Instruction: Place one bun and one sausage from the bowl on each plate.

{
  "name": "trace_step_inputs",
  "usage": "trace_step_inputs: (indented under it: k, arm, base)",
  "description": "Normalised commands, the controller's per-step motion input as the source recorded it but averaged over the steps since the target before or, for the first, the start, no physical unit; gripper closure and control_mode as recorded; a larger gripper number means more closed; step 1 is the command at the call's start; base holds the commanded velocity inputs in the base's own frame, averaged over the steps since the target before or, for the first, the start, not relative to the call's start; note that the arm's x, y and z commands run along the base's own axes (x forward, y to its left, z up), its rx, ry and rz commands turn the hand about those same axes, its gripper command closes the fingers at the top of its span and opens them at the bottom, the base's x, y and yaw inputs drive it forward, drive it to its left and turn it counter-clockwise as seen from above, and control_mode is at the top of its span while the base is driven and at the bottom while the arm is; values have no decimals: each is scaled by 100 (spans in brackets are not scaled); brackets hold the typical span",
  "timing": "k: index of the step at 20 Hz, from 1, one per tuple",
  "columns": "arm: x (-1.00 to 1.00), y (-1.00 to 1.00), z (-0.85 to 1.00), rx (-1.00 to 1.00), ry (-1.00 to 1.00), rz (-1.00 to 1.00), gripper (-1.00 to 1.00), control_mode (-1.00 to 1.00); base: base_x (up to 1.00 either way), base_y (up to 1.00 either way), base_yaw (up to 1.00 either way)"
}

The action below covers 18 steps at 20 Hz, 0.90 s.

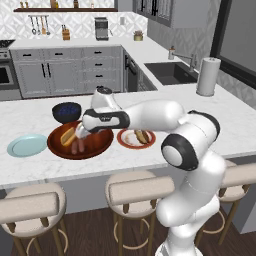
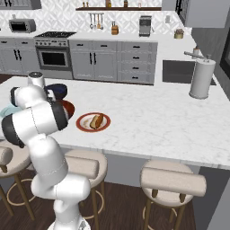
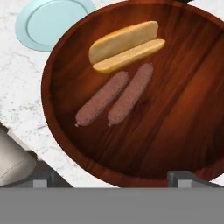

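The wide reddish-brown wooden bowl point(image 3: 183, 113) holds a split bun point(image 3: 127, 46) and two sausages point(image 3: 103, 98), side by side below the bun. My gripper point(image 3: 113, 178) hangs open above the bowl's near rim with nothing between its fingers. From the left base view the gripper point(image 1: 80, 133) hovers over the bowl point(image 1: 97, 145), close to the bun point(image 1: 67, 135). The pale blue plate point(image 1: 27, 145) lies bare to the left of the bowl. The white plate with a red-brown rim point(image 1: 125, 142) lies to the right and carries a bun point(image 1: 142, 136).
A small dark blue bowl point(image 1: 66, 111) stands just behind the wooden bowl. Padded stools point(image 1: 137, 192) line the counter's near edge. A paper towel roll point(image 1: 208, 76) and a sink point(image 1: 172, 72) are at the far right of the counter.
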Motion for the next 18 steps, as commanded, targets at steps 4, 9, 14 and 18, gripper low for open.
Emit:
trace_step_inputs:
  k: [4,9,14,18]
  arm:
    - [8,39,0,-10,11,5,-100,-100]
    - [27,7,-24,-8,0,-3,-100,-100]
    - [17,12,-27,-3,0,-6,-100,-100]
    - [0,0,-23,0,4,-3,-100,-100]
  base:
    - [0,0,0]
    - [0,0,0]
    - [0,0,0]
    - [0,0,0]
